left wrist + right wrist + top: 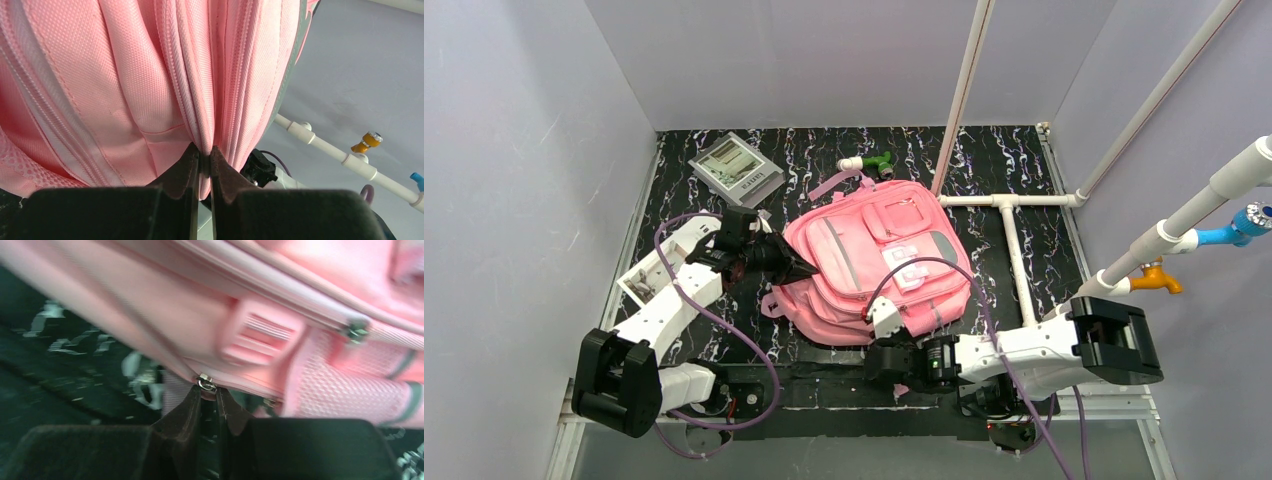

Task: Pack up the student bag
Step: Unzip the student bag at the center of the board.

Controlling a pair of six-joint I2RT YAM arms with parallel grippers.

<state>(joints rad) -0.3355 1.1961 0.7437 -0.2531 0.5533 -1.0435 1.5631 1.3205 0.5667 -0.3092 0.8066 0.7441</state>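
The left gripper (pixel 204 152) pinches a fold of the student bag (pixel 874 260) beside a zip seam. The right gripper (pixel 209 392) has its jaws nearly together at a metal zip pull (pixel 206 384), but blur hides whether it grips. The bag lies flat directly ahead of both, soft and likely to sag, so seams and pulls should hold best; beyond it a white pipe frame (pixel 1016 260) limits room on the right gripper's side.

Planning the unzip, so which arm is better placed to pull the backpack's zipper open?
Right. The right gripper has its tips at a metal zipper pull on the near edge of the pink backpack, jaws almost together. The left gripper is shut on a fold of its fabric, so occupied.
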